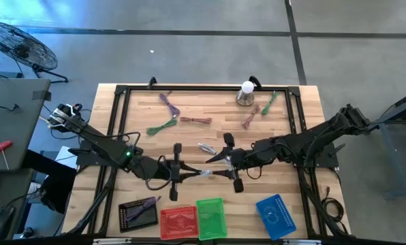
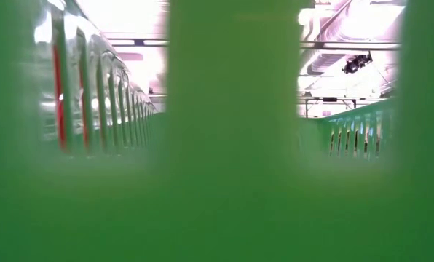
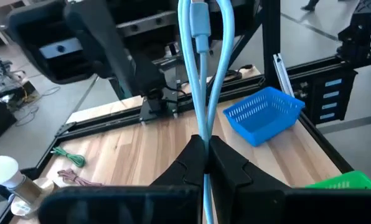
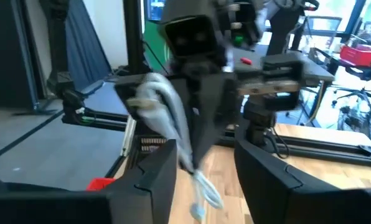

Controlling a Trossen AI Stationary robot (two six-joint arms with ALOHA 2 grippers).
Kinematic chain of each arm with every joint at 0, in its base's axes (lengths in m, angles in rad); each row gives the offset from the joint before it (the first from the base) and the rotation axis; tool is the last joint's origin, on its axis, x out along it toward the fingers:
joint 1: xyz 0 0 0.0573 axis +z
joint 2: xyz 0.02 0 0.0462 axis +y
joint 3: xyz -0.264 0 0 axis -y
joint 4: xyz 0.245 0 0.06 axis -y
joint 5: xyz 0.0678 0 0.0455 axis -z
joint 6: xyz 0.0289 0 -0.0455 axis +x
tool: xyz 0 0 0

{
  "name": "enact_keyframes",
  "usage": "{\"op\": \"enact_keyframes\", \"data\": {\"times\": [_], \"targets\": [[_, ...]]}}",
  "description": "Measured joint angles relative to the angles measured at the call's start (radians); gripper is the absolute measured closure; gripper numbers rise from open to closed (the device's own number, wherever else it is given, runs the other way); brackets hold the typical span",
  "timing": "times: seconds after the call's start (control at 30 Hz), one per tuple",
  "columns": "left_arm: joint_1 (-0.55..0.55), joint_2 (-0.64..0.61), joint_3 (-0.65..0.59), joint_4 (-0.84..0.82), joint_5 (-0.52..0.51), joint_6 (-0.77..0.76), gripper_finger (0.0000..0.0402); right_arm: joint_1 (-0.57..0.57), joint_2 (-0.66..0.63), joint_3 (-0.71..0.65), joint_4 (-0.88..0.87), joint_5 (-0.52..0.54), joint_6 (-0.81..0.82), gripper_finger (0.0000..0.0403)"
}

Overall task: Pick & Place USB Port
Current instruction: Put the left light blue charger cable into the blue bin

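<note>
**A:** How far along does this look?

**B:** Partway, I'd judge. The left end effector (image 1: 178, 171) is pressed together, pinching a pale blue cable (image 3: 201, 81) over the middle of the tabletop (image 1: 189, 139), so the pick itself seems done. In the left wrist view the cable loops up out of the fingertips (image 3: 195, 163).

**A:** And the right one?

**B:** The right end effector (image 1: 231, 163) sits just across from it, fingers (image 4: 155, 168) spread with a gap between them. The cable's loose end hangs between those fingers, but they are not clamped on it.

**A:** So nothing is placed yet?

**B:** Not this cable. It's held in mid-tabletop, well apart from the bins at the near edge: black tray (image 1: 137, 213), red bin (image 1: 178, 222), green bin (image 1: 211, 218), blue bin (image 1: 276, 216). Which bin it belongs in I can't tell. Other cables (image 1: 163, 124) lie farther back, unpicked.
</note>
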Motion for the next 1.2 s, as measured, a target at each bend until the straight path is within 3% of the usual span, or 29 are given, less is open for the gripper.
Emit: {"op": "enact_keyframes", "data": {"times": [0.27,0.4,0.5,0.67,0.73,0.93,1.2], "targets": [[0.065,0.000,0.000,0.008,0.094,-0.026,0.0401,0.000,0.031,0.000,0.057,-0.037,-0.086,0.0202],[0.086,0.000,0.000,0.006,0.138,-0.027,0.0401,0.000,0.031,0.000,0.058,-0.037,-0.091,0.0206],[0.088,0.000,0.000,0.002,0.158,-0.027,0.0395,0.000,0.031,0.000,0.053,-0.037,-0.111,0.0245],[0.088,0.000,0.000,-0.017,0.180,-0.028,0.0357,0.000,0.031,0.000,0.026,-0.047,-0.152,0.0377],[0.088,0.000,0.000,-0.027,0.180,-0.031,0.0340,0.001,0.031,0.000,0.021,-0.048,-0.164,0.0386],[0.088,0.000,0.000,-0.097,0.178,-0.083,0.0296,0.031,0.020,-0.001,-0.059,0.059,-0.151,0.0394],[0.088,0.000,0.000,-0.269,0.156,-0.124,0.0267,0.192,-0.082,0.078,-0.411,0.448,-0.010,0.0398]]}}
